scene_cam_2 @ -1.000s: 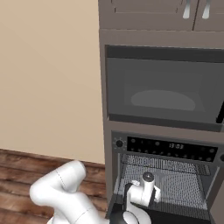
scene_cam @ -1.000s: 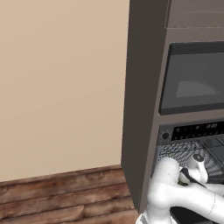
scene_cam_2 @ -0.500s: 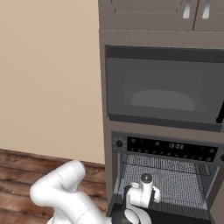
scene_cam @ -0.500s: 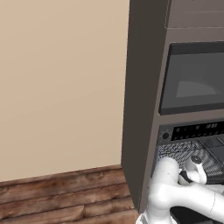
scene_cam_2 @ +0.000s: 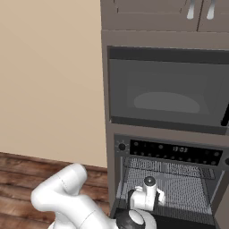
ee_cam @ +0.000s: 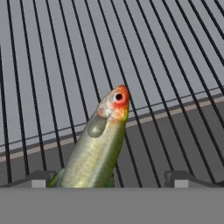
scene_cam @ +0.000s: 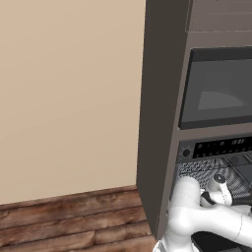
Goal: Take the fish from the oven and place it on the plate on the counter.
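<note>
The fish (ee_cam: 98,144), olive-green with a reddish head, lies on the wire rack (ee_cam: 175,65) of the oven (scene_cam_2: 174,152). My gripper (ee_cam: 111,180) is open right over the fish's tail end. One dark fingertip (ee_cam: 39,178) stands on each side, and neither touches the fish. In both base views my white arm reaches into the open oven (scene_cam: 216,147) just above the rack (scene_cam_2: 188,188). The plate and the counter are out of view.
A microwave (scene_cam_2: 165,94) with a dark glass door (scene_cam: 221,88) sits directly above the oven, with cabinet doors (scene_cam_2: 197,11) over it. The tall grey cabinet side (scene_cam: 157,123) borders a beige wall and a wooden floor (scene_cam: 74,221) on the left.
My hand has sunk a little lower toward the rack inside the oven. The jaws have stayed open.
</note>
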Controlling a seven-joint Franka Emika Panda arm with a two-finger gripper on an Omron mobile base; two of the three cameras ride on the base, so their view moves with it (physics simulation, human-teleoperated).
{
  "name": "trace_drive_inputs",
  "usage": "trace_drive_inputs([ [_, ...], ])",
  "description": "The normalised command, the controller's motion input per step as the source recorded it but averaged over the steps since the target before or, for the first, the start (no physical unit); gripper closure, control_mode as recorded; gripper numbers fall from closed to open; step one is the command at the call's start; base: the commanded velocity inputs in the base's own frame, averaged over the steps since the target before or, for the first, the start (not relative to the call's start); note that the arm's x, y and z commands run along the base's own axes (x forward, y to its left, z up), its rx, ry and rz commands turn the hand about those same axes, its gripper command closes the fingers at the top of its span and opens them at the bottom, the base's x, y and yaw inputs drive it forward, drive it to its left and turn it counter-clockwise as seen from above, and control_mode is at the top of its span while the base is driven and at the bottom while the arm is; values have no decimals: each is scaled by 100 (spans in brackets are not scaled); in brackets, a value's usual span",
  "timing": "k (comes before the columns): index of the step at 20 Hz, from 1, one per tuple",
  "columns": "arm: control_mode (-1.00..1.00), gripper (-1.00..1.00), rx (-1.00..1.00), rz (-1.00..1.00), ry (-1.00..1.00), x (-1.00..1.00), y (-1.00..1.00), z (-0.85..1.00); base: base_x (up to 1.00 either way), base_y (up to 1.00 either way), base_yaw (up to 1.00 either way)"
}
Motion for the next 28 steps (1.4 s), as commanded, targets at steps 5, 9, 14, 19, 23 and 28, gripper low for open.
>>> trace_drive_inputs([
  [5, -100, 100, 0, 0, 0, 8, 57, -100, 0, 0, 0],
  [9, -100, 100, 0, 0, 3, 12, 41, -100, 0, 0, 0],
  [14, -100, 100, 0, 2, 14, -25, 9, -100, 0, 0, 0],
  [19, -100, 100, 0, 1, 25, -68, -8, -100, 0, 0, 0],
  [23, -100, 100, 0, 0, -3, -100, -55, -86, 0, 0, 0],
  [28, -100, 100, 0, 0, -12, -100, -69, -46, 0, 0, 0],
])
